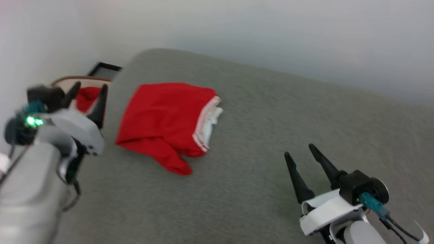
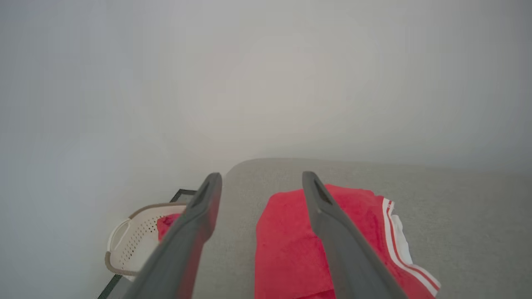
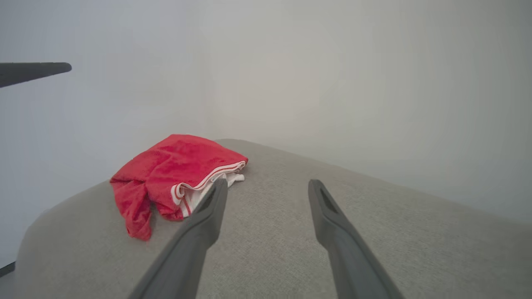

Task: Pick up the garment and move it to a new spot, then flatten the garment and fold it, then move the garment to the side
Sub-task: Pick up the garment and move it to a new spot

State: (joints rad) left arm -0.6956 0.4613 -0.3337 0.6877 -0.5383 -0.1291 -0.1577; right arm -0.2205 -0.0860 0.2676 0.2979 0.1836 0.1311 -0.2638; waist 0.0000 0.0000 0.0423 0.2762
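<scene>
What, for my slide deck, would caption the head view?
Red jersey rests on grey surface; left gripper and right gripper both open.

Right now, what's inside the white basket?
A red cloth lies in the basket. Whatever is beneath the cloth is covered, and the left gripper blocks part of the basket's inside.

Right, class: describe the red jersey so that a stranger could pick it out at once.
Start at the wide grey cushion. Near its far left corner lies a crumpled red jersey. Unlike the plain red cloth in the white basket beside the cushion, it has white-and-red striped trim and a white lining.
</scene>
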